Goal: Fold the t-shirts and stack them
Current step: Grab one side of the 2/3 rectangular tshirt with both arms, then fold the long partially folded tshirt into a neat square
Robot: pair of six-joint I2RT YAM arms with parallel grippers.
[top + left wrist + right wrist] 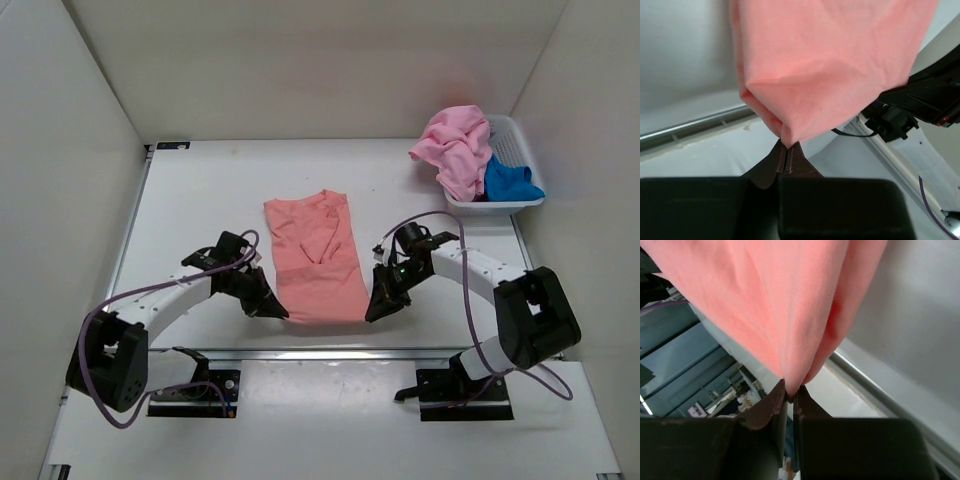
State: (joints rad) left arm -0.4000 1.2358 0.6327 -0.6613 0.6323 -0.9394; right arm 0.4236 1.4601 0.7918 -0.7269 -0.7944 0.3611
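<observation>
The salmon-coral t-shirt (312, 255) lies in the middle of the table, folded narrow with its sleeves in and its collar at the far end. My left gripper (280, 312) is shut on its near left hem corner (786, 134). My right gripper (372, 312) is shut on its near right hem corner (792, 382). In both wrist views the cloth (770, 300) hangs up from the pinched tips. The lighter pink t-shirt (455, 148) and the bright blue t-shirt (508, 182) lie crumpled in the basket.
The white plastic basket (510, 132) stands at the far right corner of the table. White walls enclose the table on three sides. A metal rail (330, 350) runs along the near edge, just on the near side of both grippers.
</observation>
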